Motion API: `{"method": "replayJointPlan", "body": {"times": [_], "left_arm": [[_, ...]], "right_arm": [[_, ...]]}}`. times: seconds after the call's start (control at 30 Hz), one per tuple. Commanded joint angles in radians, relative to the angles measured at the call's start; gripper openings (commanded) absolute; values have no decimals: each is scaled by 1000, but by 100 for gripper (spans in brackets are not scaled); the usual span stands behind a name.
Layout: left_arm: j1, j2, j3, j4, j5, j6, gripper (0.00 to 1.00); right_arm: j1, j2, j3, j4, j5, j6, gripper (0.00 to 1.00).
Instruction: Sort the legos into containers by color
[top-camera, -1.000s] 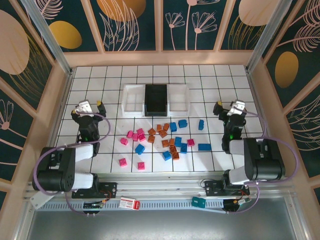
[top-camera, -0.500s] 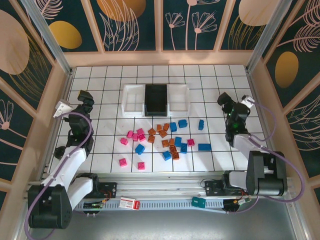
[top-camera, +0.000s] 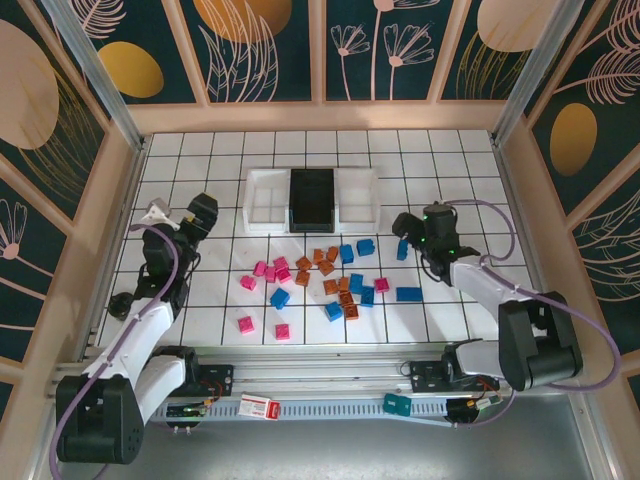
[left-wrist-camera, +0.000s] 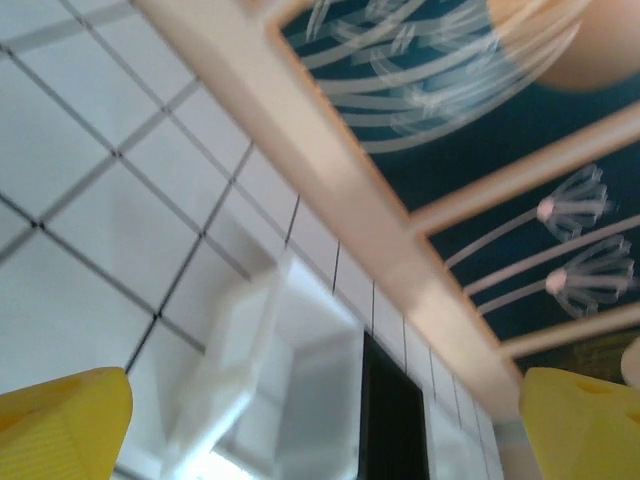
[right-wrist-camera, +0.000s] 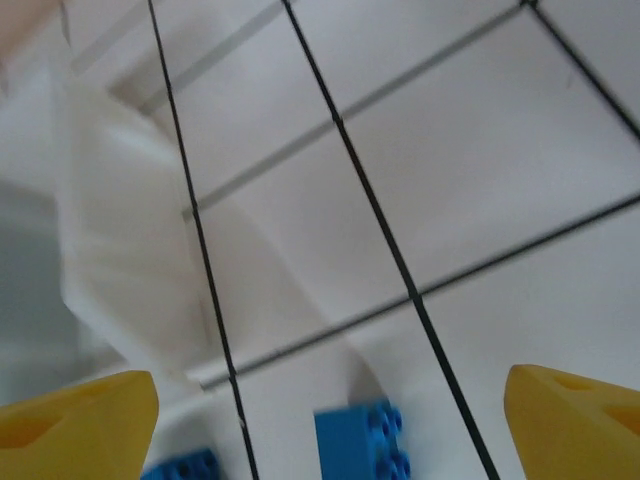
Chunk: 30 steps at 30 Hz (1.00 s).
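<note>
My right gripper (top-camera: 408, 226) has swung in over a blue lego (top-camera: 402, 249), jaws wide and empty, while the left gripper (top-camera: 203, 212), equally spread, nears the white tray (top-camera: 262, 212) — sorting not yet begun.

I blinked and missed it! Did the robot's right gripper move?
Yes. The right gripper swung left, ending closer to the right white tray than before.

Three containers stand in a row at the upper middle of the desk (top-camera: 190, 150): the left white tray (top-camera: 251, 200), the black tray (top-camera: 312, 200) and the right white tray (top-camera: 372, 200). Below them lie scattered legos, with pink bricks (top-camera: 262, 268) to the left, orange bricks (top-camera: 325, 267) in the centre and blue bricks (top-camera: 365, 246) to the right. The left hand (top-camera: 201, 212) hangs left of the trays. The right hand (top-camera: 408, 226) is right of them, just above one blue brick (top-camera: 402, 249).
</note>
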Motion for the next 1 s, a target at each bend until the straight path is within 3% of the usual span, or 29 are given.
{"method": "replayJointPlan", "body": {"times": [0.0,0.1,0.67,0.87,0.97], "left_arm": [[-61,13,38,-89,127,34,99],[-114,16,30,-122,95,52,99],[-116,-39,-18,-196,86,42,99],[-116,-84,-30,-201,78,13,99],[-116,-91,-17,-229,75,24,99]], "right_arm": [[45,50,6,-93,80,-23,85],[70,90,13,-73,74,-28,78],[98,127,13,-13,12,-74,21],[144,9,91,-36,-67,-135,15],[186,32,207,-48,-132,-163,15]]}}
